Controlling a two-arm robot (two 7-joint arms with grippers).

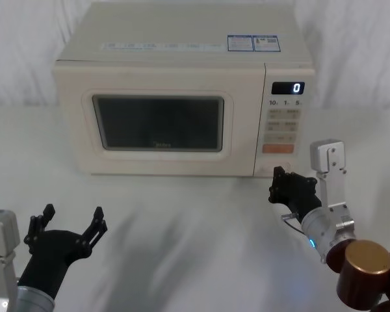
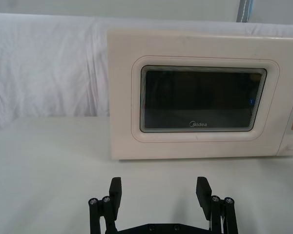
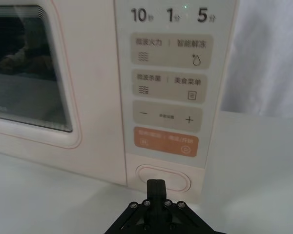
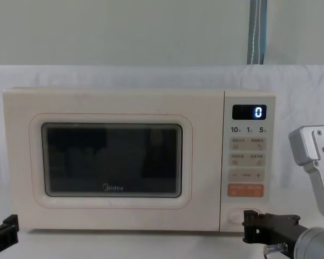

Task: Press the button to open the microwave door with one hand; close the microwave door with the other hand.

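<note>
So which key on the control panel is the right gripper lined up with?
The button, the wide cream oval at the panel's foot. The shut right gripper points straight at it, below the orange key and the cream keys above.

One microwave (image 1: 182, 91) stands toward the far edge of the worktop (image 1: 182, 221). It has one microwave door (image 1: 159, 123) with one dark window, and one control panel (image 4: 247, 156) with one lit display. On that panel: one wide oval button (image 3: 163, 178), one orange rectangular key (image 3: 165, 142), and three cream key strips above the orange one. Two black hands: one left hand (image 1: 66, 224), one right hand (image 1: 276, 184).
</note>
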